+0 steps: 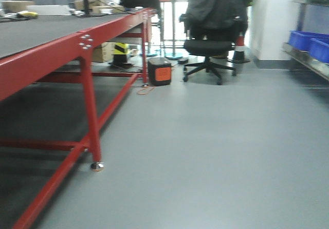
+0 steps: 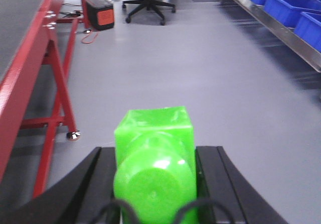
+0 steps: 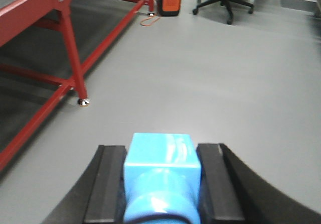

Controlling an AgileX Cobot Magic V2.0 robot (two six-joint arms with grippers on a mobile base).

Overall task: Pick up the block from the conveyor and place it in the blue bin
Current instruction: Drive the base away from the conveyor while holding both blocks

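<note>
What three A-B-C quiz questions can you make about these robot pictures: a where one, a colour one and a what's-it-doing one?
1. Where are the blue bins? A. left side B. on a rack on the right side C. straight ahead
2. What colour is the thing in the left fingers? A. red B. green C. yellow
3. How are the right fingers? A. wide open B. shut on nothing C. shut on the blue block
Answers: 1 B, they line the right-hand rack. 2 B, a green block sits between them. 3 C, they squeeze its sides.
</note>
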